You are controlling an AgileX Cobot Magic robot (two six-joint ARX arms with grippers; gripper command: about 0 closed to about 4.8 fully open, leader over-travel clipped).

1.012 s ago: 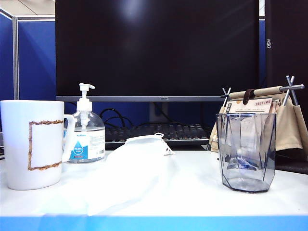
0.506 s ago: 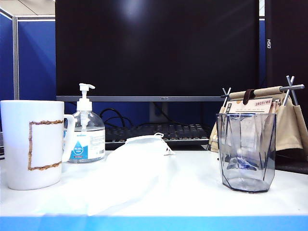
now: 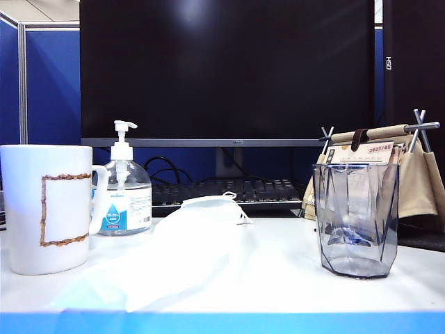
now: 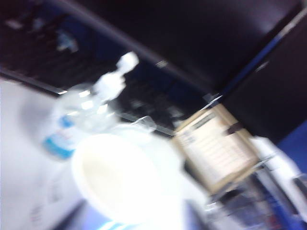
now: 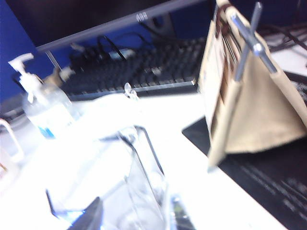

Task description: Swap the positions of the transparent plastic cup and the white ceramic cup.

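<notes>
Two cups, both on the desk (image 3: 292, 278), neither lifted, so the swap looks unstarted. White ceramic cup (image 3: 47, 207) sits at the far left of the exterior view, handle turned toward the pump bottle (image 3: 125, 198) just beside it. Transparent plastic cup (image 3: 355, 219) stands at the right, in front of the tan desk calendar (image 3: 389, 170). White face mask (image 3: 191, 243) lies between the cups, probably in the way of any straight slide, so lifting over it seems safer. Keyboard (image 3: 229, 191) and dark monitor (image 3: 229, 69) sit behind.

Neither end effector shows in the exterior view. Left wrist view is heavily blurred: it looks down at the white ceramic cup (image 4: 115, 177), bottle behind it; left end effector fingertips show dark at the bottom edge, either side of the cup. Right wrist view sits close above the transparent plastic cup (image 5: 129, 187); dark bits at the frame edge may be right end effector fingertips, but wide or narrow, cannot tell. Each arm seems staged over its own cup, likely for simultaneous picks.
</notes>
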